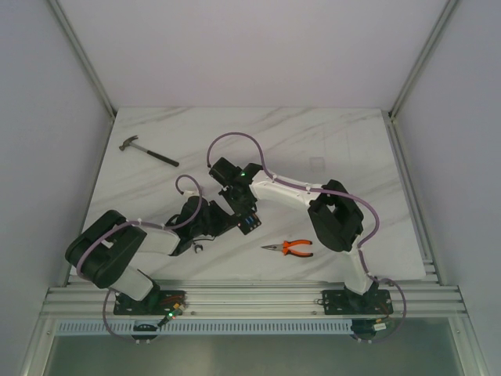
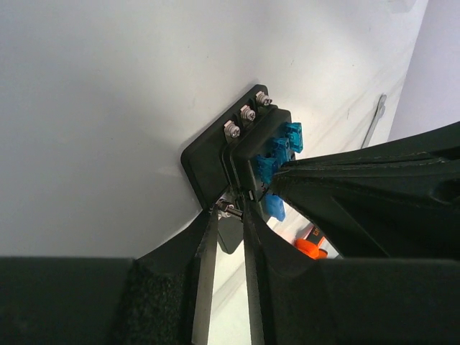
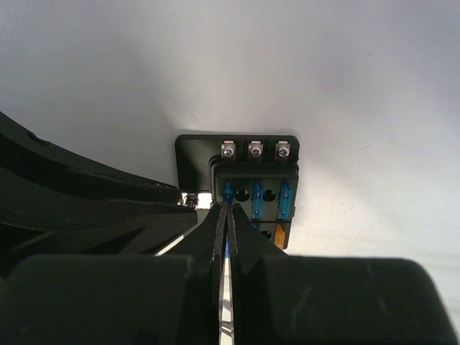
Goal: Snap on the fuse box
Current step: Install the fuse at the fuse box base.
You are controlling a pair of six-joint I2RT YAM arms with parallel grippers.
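Starting at the near edge of the white marble-patterned desk (image 1: 352,141): slim orange-handled metal pliers (image 1: 288,248), just right of centre, apart from both arms. A little farther in, about mid-desk, the small flat square black plastic fuse box (image 1: 249,225), caught between both grippers. Left gripper (image 2: 231,210) in from the near-left corner, jaws narrow, closed on the edge of the box's base beside a metal terminal. Right gripper (image 3: 228,215) in from the near-right corner, jaws almost together, tips against the box face by a tiny blue fuse (image 3: 227,190); cannot tell whether nipping it or only pressing. Farthest off, toward the far-left corner, a black-handled metal hammer (image 1: 149,151), well apart.

Judged light and rigid, yet smooth enough to skate across the desk under a sideways push. Likely fragile at the fuses and the small silver screw terminals (image 2: 248,113). Best held by the thick edges of the base plate, never by the fuses. Probably safest to press square onto the raised body for the snap, one gripper steadying the base.
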